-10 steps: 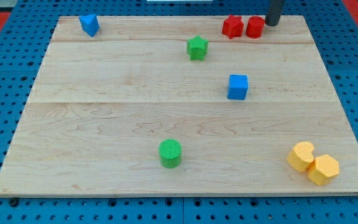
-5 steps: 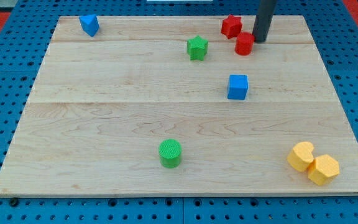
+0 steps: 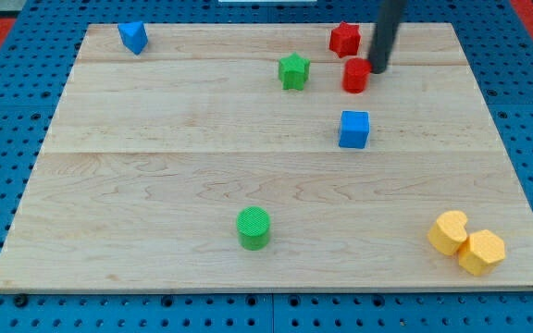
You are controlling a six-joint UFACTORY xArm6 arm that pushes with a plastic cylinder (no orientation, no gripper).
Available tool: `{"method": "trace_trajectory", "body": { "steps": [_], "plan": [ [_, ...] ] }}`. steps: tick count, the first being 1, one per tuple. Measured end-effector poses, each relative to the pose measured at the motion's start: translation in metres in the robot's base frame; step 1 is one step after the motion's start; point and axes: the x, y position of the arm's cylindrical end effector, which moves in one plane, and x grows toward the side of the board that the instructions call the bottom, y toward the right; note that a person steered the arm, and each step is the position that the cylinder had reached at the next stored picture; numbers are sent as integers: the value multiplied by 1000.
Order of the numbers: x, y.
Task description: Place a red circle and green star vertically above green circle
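The red circle (image 3: 355, 76) lies near the view's top, right of centre. My tip (image 3: 377, 69) touches its right side, the dark rod rising to the view's top. The green star (image 3: 293, 71) sits just left of the red circle. The green circle (image 3: 254, 228) lies far below them, near the view's bottom edge of the wooden board (image 3: 155, 166). The red circle is to the right of the green circle's column; the green star is slightly right of it.
A red star (image 3: 344, 39) sits above the red circle. A blue cube (image 3: 353, 129) lies below the red circle. A blue block (image 3: 133, 37) is at the top left. Two yellow blocks (image 3: 466, 243) touch at the bottom right.
My tip moved down and to the left, pushing the red circle away from the red star toward the lower left. The other blocks have not moved.
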Motion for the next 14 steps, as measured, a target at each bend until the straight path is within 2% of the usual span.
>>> {"method": "trace_trajectory", "body": {
  "steps": [1,2,3,4,6,8,9,10,11,12,13,14],
  "plan": [
    [36,-61],
    [101,-118],
    [115,-158],
    [76,-124],
    [50,-61],
    [-25,-97],
    [-48,-127],
    [-48,-137],
    [-69,-129],
    [-86,-63],
    [-82,-36],
    [-80,-63]
  ]
}}
